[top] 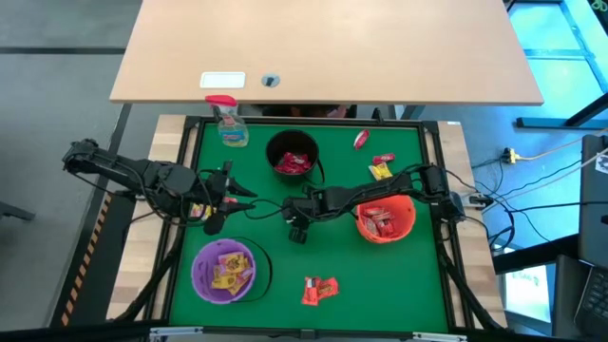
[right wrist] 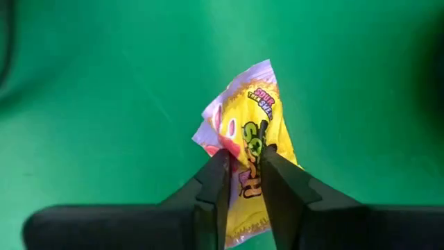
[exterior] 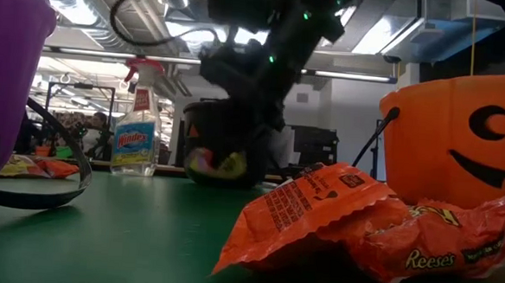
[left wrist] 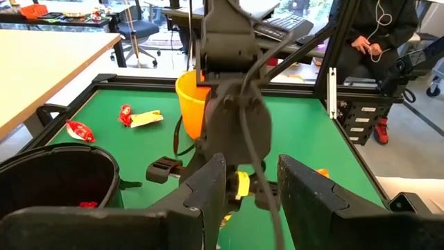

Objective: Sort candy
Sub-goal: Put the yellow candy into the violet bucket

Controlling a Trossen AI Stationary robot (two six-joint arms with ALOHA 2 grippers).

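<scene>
Only the right wrist view showed the grip plainly: the right gripper [right wrist: 241, 173] had its fingers [right wrist: 211, 191] pinched on a yellow candy packet [right wrist: 251, 149] over the green bench [right wrist: 90, 104]. From above, that gripper [top: 298, 220] sat mid-bench between the black bucket [top: 293, 155] and the purple bucket [top: 225, 270], its packet hidden under the arm.

The left gripper [top: 249, 201] reached in from the left, just beside the right one. The left wrist view looked past its own fingers [left wrist: 208, 194], which stood apart with nothing between them, at the right arm and a glimpse of the yellow packet [left wrist: 241, 185].

The high view alone laid out the rest of the candy: red pieces in the black bucket, yellow ones in the purple bucket, red ones in the orange bucket [top: 385, 220], loose packets [top: 380, 167] near the far edge, and an orange-red pair [top: 319, 290] near the front. The low view showed that pair close up as Reese's wrappers [exterior: 360, 229], with a spray bottle [exterior: 137, 135] behind.
</scene>
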